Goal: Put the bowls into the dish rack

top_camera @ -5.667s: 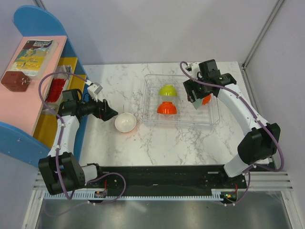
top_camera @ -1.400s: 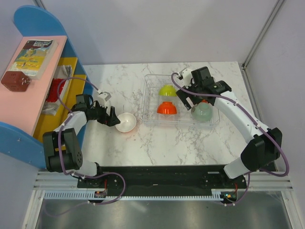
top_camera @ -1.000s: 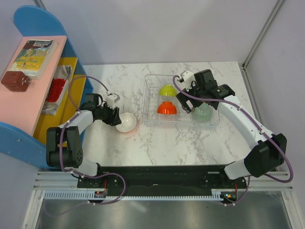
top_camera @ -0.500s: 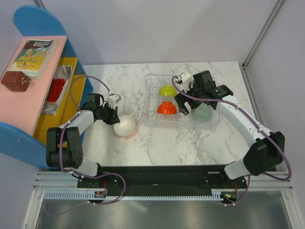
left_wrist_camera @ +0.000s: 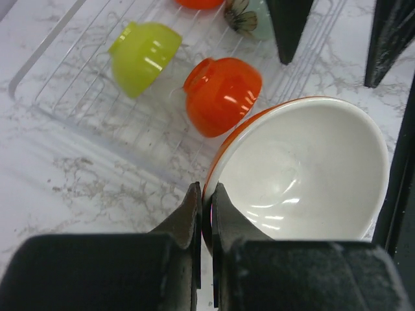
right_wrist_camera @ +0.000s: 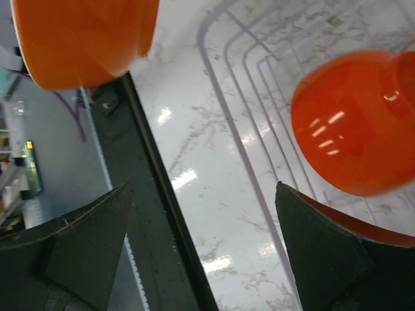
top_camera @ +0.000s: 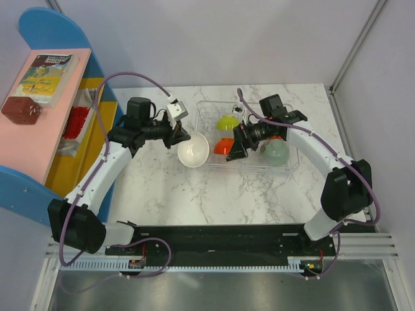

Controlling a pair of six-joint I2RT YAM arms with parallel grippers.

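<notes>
My left gripper point(top_camera: 181, 135) is shut on the rim of a bowl point(top_camera: 193, 149), white inside and orange outside, held tilted in the air just left of the dish rack point(top_camera: 214, 106). In the left wrist view its fingers point(left_wrist_camera: 207, 194) pinch that bowl's point(left_wrist_camera: 305, 168) edge. The clear rack holds upside-down bowls: lime green point(top_camera: 228, 122), orange point(top_camera: 224, 147) and pale mint point(top_camera: 275, 153). A further orange bowl point(left_wrist_camera: 198, 2) shows at the top of the left wrist view. My right gripper point(top_camera: 237, 148) is open and empty beside the orange bowl point(right_wrist_camera: 353, 120).
A blue and pink shelf point(top_camera: 39, 116) with a book point(top_camera: 45, 72) and yellow bins stands along the left side. The black base rail point(top_camera: 214, 234) runs along the near edge. The rack's wire ribs point(right_wrist_camera: 249, 123) lie under my right gripper.
The left gripper closed on the bowl's rim, lifted it off the table and carried it right, up to the rack. The right gripper swung left and down toward the orange bowl.
</notes>
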